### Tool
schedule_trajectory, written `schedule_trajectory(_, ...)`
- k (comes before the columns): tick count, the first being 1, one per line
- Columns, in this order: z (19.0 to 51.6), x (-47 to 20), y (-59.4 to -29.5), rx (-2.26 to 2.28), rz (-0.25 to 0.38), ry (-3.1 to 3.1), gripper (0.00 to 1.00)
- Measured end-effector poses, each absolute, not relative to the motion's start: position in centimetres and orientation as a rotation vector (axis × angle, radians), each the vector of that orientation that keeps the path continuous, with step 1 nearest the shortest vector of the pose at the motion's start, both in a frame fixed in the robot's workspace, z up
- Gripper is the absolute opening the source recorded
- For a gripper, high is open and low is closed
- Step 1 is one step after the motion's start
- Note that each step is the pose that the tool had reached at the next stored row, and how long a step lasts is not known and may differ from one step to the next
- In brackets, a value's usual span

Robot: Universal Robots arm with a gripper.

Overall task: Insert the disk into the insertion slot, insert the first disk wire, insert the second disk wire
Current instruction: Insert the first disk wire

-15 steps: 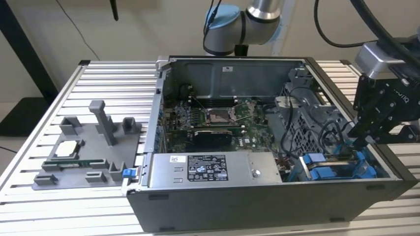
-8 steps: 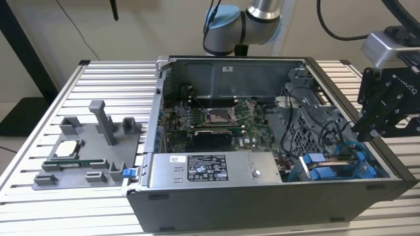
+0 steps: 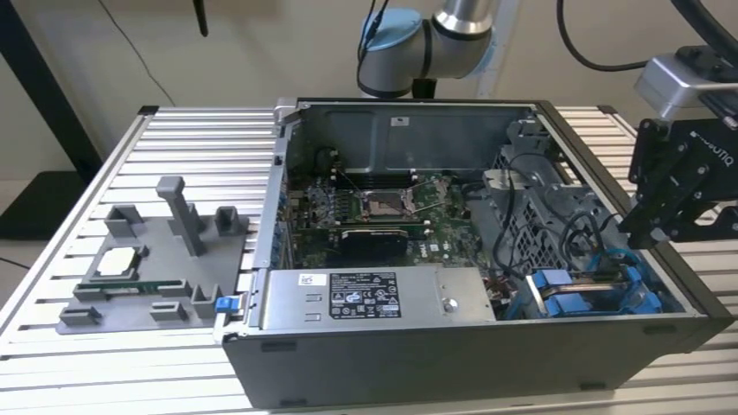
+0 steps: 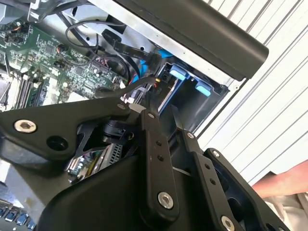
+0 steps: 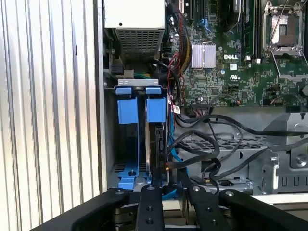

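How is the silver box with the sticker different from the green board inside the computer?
The silver box is smooth metal with a white sticker; the green board is crowded with tiny parts. The silver box is a chunky block; the green board is a thin, flat sheet. Both sit inside the open computer case.

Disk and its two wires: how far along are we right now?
Looks done: the blue-framed disk stands in the insertion slot. In hand: the pincer hovers at the disk's edge, where a black wire ends; whether it is plugged in I cannot tell. Left: neither disk wire is clearly seated.
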State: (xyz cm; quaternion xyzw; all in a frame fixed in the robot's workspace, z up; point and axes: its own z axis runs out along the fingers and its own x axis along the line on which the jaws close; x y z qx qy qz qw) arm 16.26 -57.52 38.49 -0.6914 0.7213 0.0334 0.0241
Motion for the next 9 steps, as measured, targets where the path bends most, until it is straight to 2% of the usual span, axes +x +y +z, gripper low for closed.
schedule_trajectory(9,38.49,17.0,-57.53,-2.14,0.105,2.233,1.0)
